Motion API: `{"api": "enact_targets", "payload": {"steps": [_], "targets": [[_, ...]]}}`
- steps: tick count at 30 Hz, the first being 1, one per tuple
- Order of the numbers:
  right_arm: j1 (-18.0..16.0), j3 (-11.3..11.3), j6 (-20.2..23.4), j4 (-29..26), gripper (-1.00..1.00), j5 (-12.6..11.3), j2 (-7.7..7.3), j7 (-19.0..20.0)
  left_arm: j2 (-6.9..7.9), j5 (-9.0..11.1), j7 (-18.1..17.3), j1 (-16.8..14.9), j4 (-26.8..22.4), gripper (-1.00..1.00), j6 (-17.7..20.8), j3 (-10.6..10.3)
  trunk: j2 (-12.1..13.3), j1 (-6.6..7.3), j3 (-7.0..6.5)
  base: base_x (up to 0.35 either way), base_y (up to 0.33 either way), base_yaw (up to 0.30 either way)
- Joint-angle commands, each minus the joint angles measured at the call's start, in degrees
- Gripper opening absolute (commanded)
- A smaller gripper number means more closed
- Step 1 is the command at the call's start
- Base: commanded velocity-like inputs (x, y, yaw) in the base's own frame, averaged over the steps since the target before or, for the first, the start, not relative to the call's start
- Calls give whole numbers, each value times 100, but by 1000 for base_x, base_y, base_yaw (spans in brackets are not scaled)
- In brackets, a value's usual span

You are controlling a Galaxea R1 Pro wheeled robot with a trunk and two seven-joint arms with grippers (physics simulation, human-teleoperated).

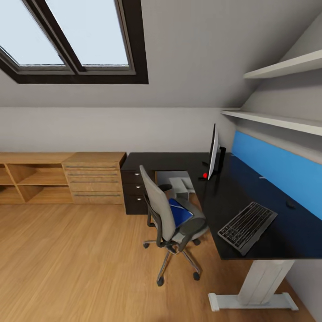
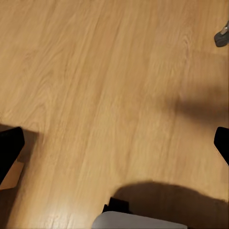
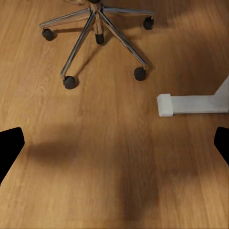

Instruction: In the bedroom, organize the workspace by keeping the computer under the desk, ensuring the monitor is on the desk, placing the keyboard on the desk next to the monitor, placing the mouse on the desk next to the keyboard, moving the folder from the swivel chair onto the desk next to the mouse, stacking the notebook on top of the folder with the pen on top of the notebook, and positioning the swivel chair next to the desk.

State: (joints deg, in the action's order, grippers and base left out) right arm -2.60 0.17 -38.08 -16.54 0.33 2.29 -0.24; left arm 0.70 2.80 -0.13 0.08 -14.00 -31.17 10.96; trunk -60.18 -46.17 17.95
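Note:
The grey swivel chair [image 1: 166,213] stands on the floor beside the black desk [image 1: 250,197], turned away from me. A blue folder [image 1: 181,211] lies on its seat. The monitor [image 1: 213,152] stands edge-on at the desk's back, and the dark keyboard [image 1: 247,227] lies near the front edge. A small dark mouse [image 1: 290,205] sits by the blue wall panel. A pale computer case [image 1: 180,185] stands under the desk. My left gripper [image 2: 116,148] and right gripper [image 3: 116,145] both hang open over bare floor. The chair's star base [image 3: 98,28] lies ahead of the right one.
The desk's white foot [image 3: 191,104] lies on the floor right of the chair base. A dark drawer unit [image 1: 134,188] and wooden cabinets [image 1: 94,179] line the back wall. A small red object [image 1: 205,175] sits by the monitor. Wall shelves [image 1: 277,120] hang above the desk.

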Motion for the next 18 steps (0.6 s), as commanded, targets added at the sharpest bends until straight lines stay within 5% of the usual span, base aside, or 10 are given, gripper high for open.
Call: {"api": "enact_targets", "payload": {"steps": [1, 18], "targets": [[-3, 1, -19, -2, 100, 5, 0, -3, 1, 33, 8, 1, -9, 100, -14, -6, -3, -4, 6, 207, 2, 0], [-3, 1, -24, -16, 100, 11, -4, -3, -16, 54, 57, 1, -33, 100, 2, 21, -645, -355, 293, 20, 0, 0]]}}
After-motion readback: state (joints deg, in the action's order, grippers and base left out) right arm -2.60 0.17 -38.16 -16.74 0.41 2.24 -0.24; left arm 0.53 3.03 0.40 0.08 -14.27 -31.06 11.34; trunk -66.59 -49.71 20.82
